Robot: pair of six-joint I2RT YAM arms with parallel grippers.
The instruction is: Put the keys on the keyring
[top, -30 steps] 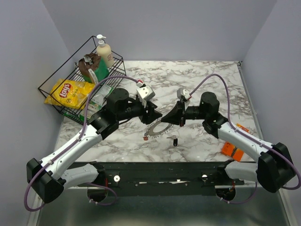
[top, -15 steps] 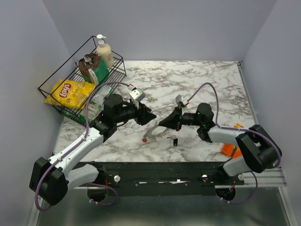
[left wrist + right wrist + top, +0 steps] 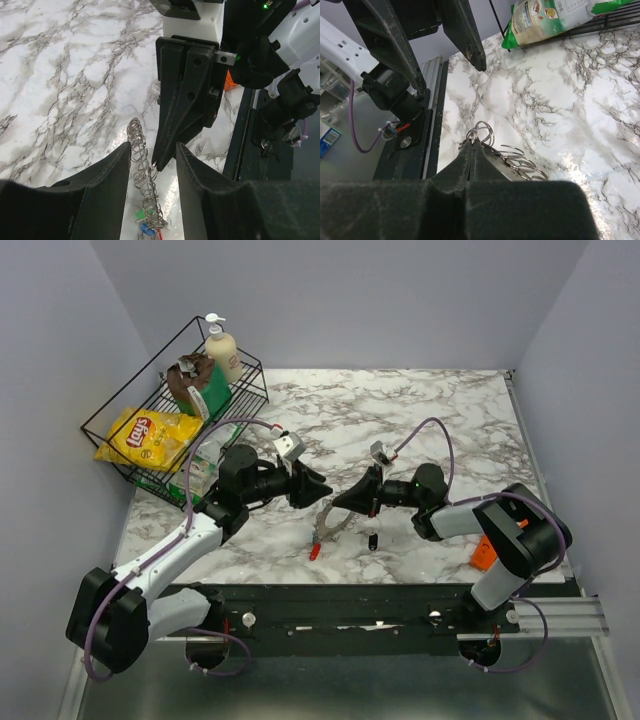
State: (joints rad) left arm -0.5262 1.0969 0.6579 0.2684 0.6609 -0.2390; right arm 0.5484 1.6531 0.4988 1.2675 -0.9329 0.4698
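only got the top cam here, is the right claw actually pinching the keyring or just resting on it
Observer: pinching; the right wrist view shows the right claw shut on a loop of the keyring
Operator: any keys at its end besides the red key
Observer: yes, the left wrist view shows a green key and a blue key there
Operator: left claw holding anything
Observer: no, its fingers stand apart, nothing between them

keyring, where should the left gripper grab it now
Likely the free stretch of the keyring between the right gripper's pinch and the keys, coming from the left. It sits edge-on just beyond the left gripper's open fingers.
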